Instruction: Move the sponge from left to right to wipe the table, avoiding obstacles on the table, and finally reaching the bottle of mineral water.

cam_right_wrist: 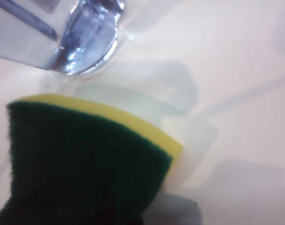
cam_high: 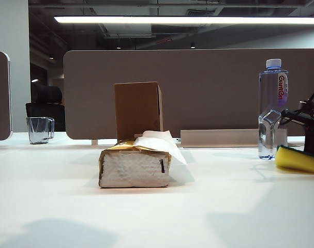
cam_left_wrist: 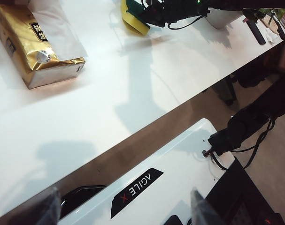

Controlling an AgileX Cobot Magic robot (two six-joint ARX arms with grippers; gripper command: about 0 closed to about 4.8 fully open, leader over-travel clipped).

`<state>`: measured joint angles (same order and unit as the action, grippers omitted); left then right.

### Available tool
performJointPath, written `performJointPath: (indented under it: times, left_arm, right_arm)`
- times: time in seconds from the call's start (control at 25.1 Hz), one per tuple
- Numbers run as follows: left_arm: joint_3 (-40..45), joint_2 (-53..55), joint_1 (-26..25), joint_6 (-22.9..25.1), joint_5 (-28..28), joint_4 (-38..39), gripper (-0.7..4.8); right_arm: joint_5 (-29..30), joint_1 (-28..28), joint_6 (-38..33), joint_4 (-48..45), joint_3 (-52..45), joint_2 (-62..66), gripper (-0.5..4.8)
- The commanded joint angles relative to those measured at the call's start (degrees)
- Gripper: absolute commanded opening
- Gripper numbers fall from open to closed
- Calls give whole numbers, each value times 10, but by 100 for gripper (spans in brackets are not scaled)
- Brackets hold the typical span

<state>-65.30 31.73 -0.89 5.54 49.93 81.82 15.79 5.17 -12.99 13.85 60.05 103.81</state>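
**Operator:** While I look at the exterior view, I see the right gripper (cam_high: 308, 135) at the far right edge of the table (cam_high: 157, 206). Its jaws are pressed together on the sponge (cam_high: 297, 158), so it has the sponge in its hold. The yellow side faces the camera and sits low on the white surface.

**Colleague:** And where is the bottle of water?

**Operator:** The bottle (cam_high: 272, 108) stands upright just beside the sponge, on its left in this view. From the right wrist view, the green layer of the sponge (cam_right_wrist: 86, 164) fills the near part, and the clear base of the bottle (cam_right_wrist: 83, 40) is very near it. I cannot tell if they touch.

**Colleague:** What about the obstacles?

**Operator:** The tissue pack (cam_high: 135, 165) lies in the middle of the table with one sheet sticking out, and the brown cardboard box (cam_high: 138, 110) stands upright behind it. Both are well apart from the sponge. A small glass cup (cam_high: 40, 129) is far at the left.

**Colleague:** And the left gripper?

**Operator:** The left gripper (cam_left_wrist: 126, 208) hangs over the robot base, off the front edge of the table. Its fingers (cam_left_wrist: 50, 206) stand wide apart and hold nothing. In that view I see also the tissue pack (cam_left_wrist: 34, 44) and the sponge (cam_left_wrist: 133, 18) further away.
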Motion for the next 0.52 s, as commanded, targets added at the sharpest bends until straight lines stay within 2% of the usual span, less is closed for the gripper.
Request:
performJointPath:
  times: [0.04, 0.12, 0.28, 0.52]
  left_arm:
    - [-3, 0, 0, 0, 4, -1, 353]
    - [-3, 0, 0, 0, 4, 0, 353]
    - [-3, 0, 0, 0, 5, 0, 353]
    - [-3, 0, 0, 0, 5, 2, 353]
  right_arm:
    - [-2, 0, -10, 30, -5, 12, 88]
    - [-2, 0, -20, 30, -5, 11, 104]
    - [12, 0, -21, 31, -5, 9, 178]
    - [11, 0, -21, 35, -5, 7, 183]
